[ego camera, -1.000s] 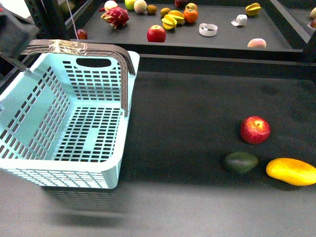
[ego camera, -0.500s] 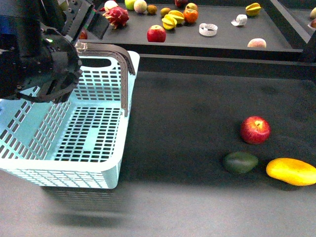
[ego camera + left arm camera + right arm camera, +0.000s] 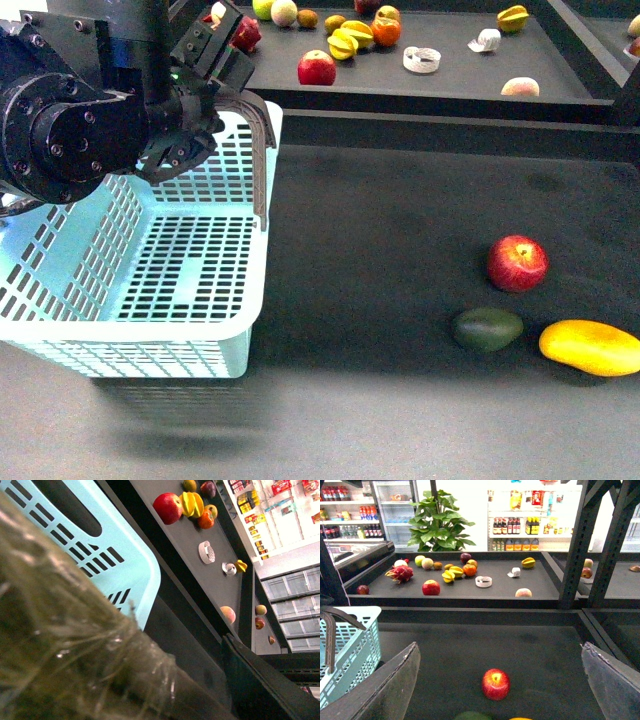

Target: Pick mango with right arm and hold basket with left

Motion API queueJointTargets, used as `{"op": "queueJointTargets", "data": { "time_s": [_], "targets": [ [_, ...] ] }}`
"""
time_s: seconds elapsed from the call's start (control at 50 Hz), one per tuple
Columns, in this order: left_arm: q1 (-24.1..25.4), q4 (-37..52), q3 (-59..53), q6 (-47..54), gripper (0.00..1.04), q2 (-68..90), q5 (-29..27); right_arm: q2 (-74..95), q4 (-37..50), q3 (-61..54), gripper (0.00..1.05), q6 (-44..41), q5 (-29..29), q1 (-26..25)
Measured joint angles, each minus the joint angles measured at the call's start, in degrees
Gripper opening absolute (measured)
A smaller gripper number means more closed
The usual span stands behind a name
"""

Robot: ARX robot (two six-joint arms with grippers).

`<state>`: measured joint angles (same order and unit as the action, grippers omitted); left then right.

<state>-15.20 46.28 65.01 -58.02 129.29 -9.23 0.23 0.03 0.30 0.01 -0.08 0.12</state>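
The turquoise basket [image 3: 150,270] stands at the left of the dark table. My bulky black left arm hangs over its far rim. My left gripper [image 3: 215,58] is shut on the taped grey-brown handle [image 3: 262,150]. The lower left of the left wrist view is filled by the taped handle [image 3: 65,655], with one dark finger [image 3: 260,685] beside it. The yellow-orange mango [image 3: 590,347] lies at the right edge of the table, next to the dark green avocado [image 3: 487,328]. My right gripper [image 3: 502,680] is open and empty, above and short of the fruit. Only a sliver of the mango [image 3: 520,718] shows there.
A red apple [image 3: 517,263] lies just behind the avocado and also shows between the right fingers [image 3: 495,684]. A raised shelf [image 3: 440,85] at the back holds several fruits and tape rolls. Dark rack posts [image 3: 575,545] stand at the back right.
My left arm has swung in from the top left corner over the basket and onto its handle. The basket has shifted slightly to the right. The fruits have not moved.
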Motion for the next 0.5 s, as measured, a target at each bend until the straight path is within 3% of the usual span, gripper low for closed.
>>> {"op": "queueJointTargets", "data": {
  "time_s": [0.2,0.5],
  "targets": [
    [-0.7,-1.6,-4.4,-0.2,0.24,-3.0,5.7,0.0,0.0,0.0,0.96,0.0,0.0,0.0],
    [-0.9,3.5,-20.3,12.2,0.16,-16.2,13.5,0.0,0.0,0.0,0.96,0.0,0.0,0.0]
  ]
}}
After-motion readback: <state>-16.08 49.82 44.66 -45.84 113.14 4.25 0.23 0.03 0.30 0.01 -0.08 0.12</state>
